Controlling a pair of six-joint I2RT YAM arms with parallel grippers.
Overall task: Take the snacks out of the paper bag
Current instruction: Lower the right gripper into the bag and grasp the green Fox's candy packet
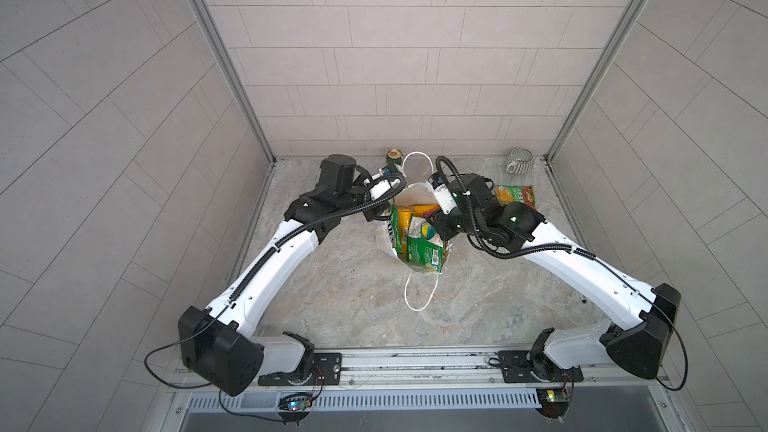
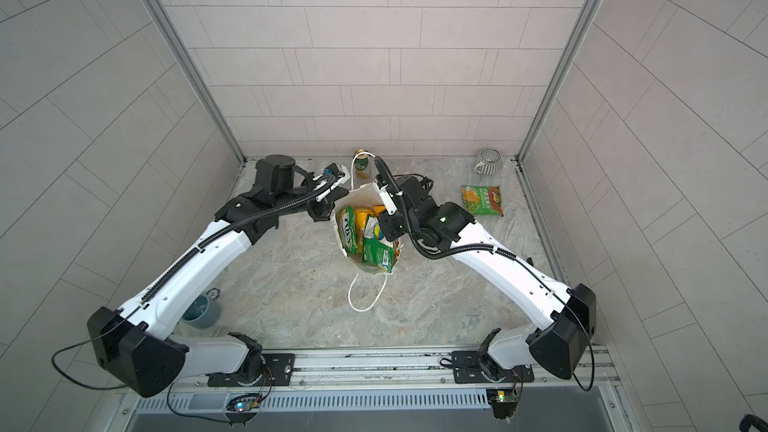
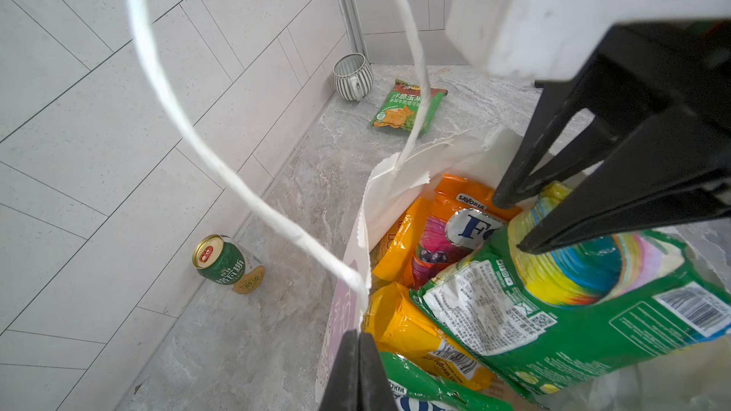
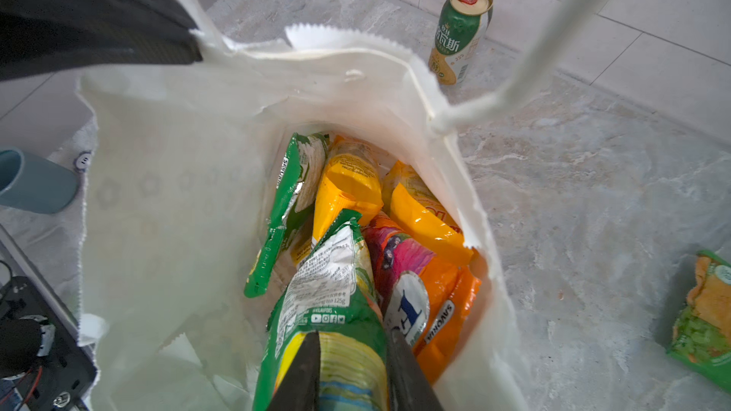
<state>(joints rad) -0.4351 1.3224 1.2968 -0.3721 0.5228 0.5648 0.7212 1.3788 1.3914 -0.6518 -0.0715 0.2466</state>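
The paper bag (image 4: 166,175) was matt white paper, creased; its cord handles (image 3: 197,144) were twisted fibre. The snacks (image 4: 348,191) were glossy, crinkled plastic film (the green packet (image 4: 328,302) most wrinkled). The can (image 4: 463,29) was shiny printed metal, the mug (image 3: 353,77) glazed, the tabletop (image 1: 357,297) smooth, marbled, stone-like.
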